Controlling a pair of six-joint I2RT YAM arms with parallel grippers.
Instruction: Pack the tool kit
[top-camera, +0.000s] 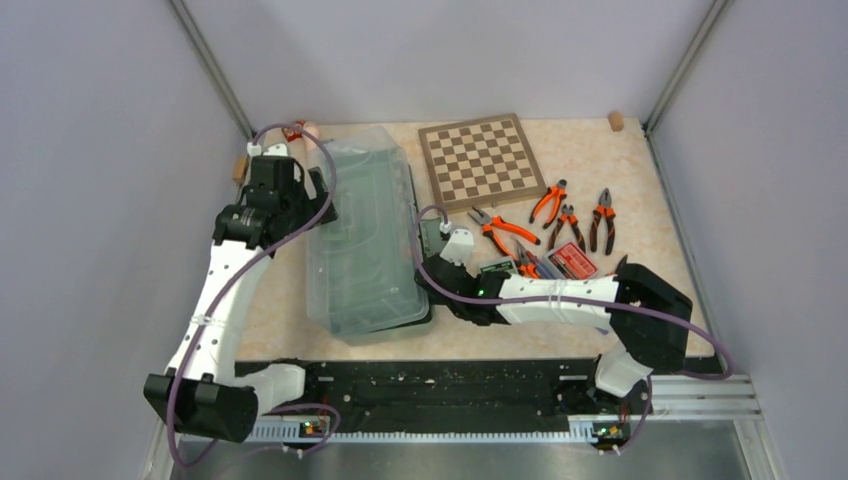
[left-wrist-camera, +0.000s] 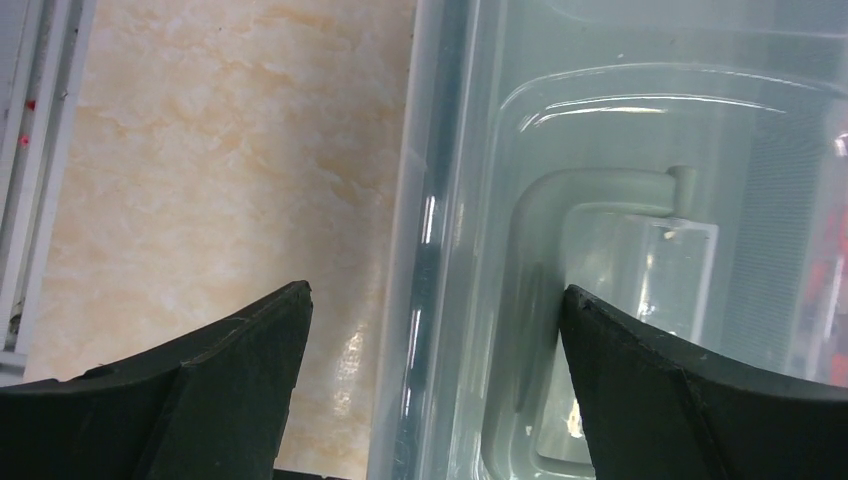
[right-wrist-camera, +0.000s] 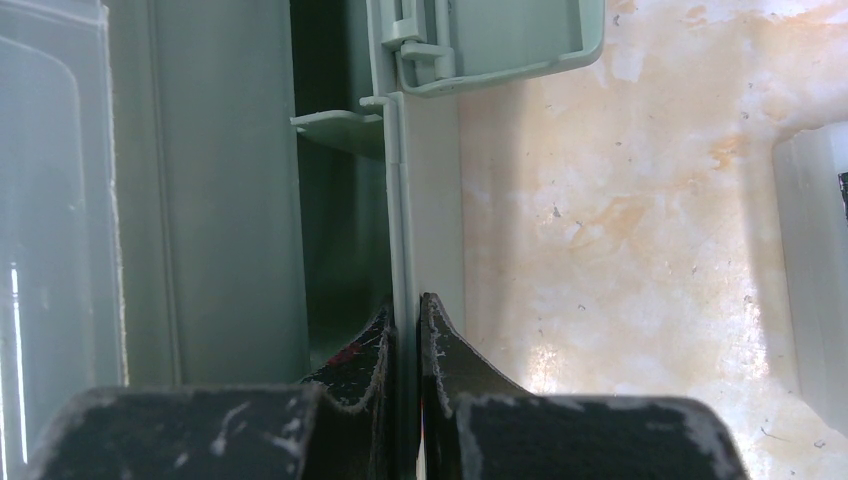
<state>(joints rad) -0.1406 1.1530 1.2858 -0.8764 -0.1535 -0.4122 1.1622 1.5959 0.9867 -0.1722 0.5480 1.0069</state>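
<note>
Right gripper (right-wrist-camera: 405, 312): clamped on toolbox (right-wrist-camera: 432, 200) wall
Left gripper (left-wrist-camera: 435, 300): released, straddling lid (top-camera: 360, 230) edge
Packed: unclear through lid
Unpacked: pliers (top-camera: 548, 203), red case (top-camera: 572, 260) — right of toolbox

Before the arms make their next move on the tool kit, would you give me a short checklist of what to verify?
1. Right gripper shut on the toolbox side wall: ok.
2. Left gripper open, fingers straddling the left edge of the lid: ok.
3. Lid latched shut: cannot tell; a dark gap shows beside the gripped wall.
4. Tools packed: not ok; pliers and the red bit case lie on the table right of the toolbox.
5. Chessboard apart from the toolbox: ok.
</note>
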